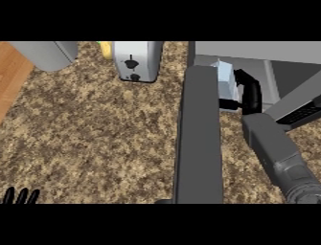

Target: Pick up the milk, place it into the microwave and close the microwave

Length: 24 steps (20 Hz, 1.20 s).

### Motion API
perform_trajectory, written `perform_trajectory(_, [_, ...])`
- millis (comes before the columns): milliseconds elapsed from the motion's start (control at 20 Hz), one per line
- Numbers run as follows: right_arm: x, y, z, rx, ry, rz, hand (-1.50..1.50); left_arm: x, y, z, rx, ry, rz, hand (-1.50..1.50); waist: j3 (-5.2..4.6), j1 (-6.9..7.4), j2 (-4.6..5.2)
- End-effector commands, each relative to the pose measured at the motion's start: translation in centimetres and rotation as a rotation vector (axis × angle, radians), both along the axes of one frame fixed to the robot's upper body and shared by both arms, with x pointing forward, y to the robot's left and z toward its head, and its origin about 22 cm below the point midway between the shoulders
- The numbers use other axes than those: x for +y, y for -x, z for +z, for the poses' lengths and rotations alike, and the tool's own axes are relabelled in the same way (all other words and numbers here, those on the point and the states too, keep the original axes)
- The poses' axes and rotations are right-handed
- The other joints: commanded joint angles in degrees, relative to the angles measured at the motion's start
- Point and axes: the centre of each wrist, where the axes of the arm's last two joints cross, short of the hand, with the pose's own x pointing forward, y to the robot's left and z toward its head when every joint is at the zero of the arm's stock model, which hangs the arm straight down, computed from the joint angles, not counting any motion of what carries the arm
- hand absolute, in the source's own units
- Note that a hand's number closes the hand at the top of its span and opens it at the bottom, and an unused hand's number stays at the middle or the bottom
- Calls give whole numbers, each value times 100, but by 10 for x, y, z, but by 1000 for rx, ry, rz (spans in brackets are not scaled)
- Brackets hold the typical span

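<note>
The microwave mouth (262, 64) is flanked by its open door (200, 139), swung out across the counter (92, 143). The narrow gap between is occupied by the right hand (249, 93) and milk carton (226, 83). Broad counter is left free beside the toaster (137, 61).

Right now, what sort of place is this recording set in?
Most likely a home kitchen. The surface is a speckled granite counter, a toaster stands near its back edge, and a microwave sits open with its door swung out, while the right hand holds a milk carton at its opening.
</note>
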Motion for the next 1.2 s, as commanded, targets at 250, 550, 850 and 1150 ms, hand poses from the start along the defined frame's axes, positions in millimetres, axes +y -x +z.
perform_trajectory(250, [-23, -15, 24, -93, 84, -63, 150, 4, 0, 0, -1, 5, -20, -150, 8, 112, 46])
perform_trajectory(550, [-9, -25, 39, -204, 63, -111, 150, 8, -9, -8, -10, -4, -17, -150, 7, 214, 106])
perform_trajectory(850, [-18, -33, 55, -232, 189, -277, 150, 8, -12, -4, 2, -11, -51, -150, 2, 267, 140])
perform_trajectory(1150, [-15, -29, 47, -235, 201, -301, 150, 5, -22, -11, 1, -4, -39, -150, 9, 222, 170])
